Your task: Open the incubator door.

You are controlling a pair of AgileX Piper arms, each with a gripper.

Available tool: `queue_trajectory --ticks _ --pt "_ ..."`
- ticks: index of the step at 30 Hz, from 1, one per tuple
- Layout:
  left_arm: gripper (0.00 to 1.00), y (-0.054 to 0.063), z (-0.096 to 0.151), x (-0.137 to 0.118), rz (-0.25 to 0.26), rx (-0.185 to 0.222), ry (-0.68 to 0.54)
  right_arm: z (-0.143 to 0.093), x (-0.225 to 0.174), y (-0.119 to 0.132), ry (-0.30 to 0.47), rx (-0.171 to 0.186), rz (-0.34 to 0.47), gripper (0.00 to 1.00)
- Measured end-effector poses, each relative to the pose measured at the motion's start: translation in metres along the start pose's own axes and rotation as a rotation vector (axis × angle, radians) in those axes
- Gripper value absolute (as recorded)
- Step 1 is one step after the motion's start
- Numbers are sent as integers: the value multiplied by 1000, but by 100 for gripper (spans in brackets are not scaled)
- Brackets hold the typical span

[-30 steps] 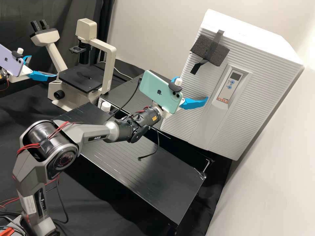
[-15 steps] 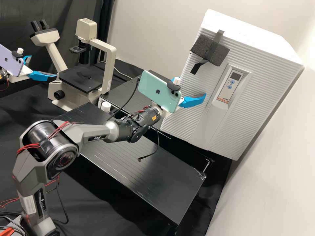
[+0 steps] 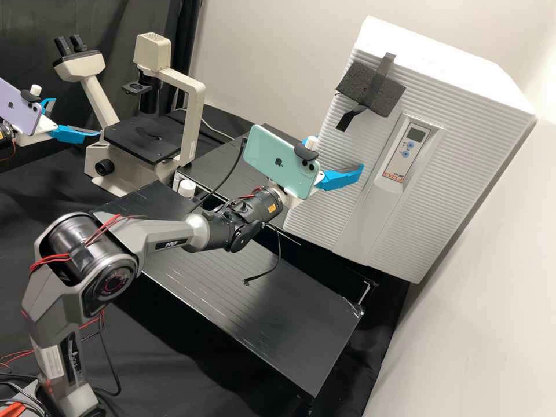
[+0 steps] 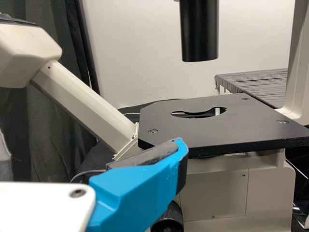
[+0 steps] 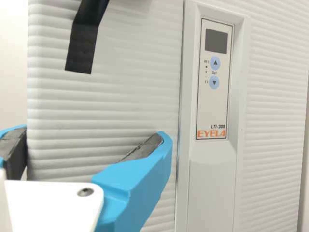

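The white ridged incubator door [image 3: 431,197] is shut, with its control panel at the middle of the front. Beside its left part, my right gripper [image 3: 336,153] stands open. In the right wrist view, my right gripper [image 5: 92,135] has its fingers spread in front of the door [image 5: 111,106], one over the ridged face close to the panel strip, the other at the door's side edge. Whether either finger touches the door, I cannot tell. My left gripper [image 3: 77,117] is open by the microscope; in the left wrist view, one finger of my left gripper [image 4: 89,150] shows before the microscope stage.
A cream microscope [image 3: 191,124] with a black stage [image 3: 142,139] stands at the back left. Taped to the incubator's upper left is a dark foam block [image 3: 370,87]. The black bench top [image 3: 249,289] lies below the right arm, where a loose black cable hangs.
My right gripper has shifted slightly left and up in the high view, and has held still over the last half second. The left arm and the incubator door have not moved.
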Motion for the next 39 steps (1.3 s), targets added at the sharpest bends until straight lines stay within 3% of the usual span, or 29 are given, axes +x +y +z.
queue_trajectory --ticks 17,25,31,32,39 --pt "100 0 0 0 0 0 0 10 -17 16 11 -11 -11 0" --pt "100 0 0 0 0 0 0 16 -35 28 43 -51 2 0" --pt "100 0 0 0 0 0 0 19 -62 40 24 -65 32 0" --pt "100 0 0 0 0 0 0 19 -67 42 20 -67 38 100" --pt "100 0 0 0 0 0 0 19 -91 52 -34 -53 105 100"
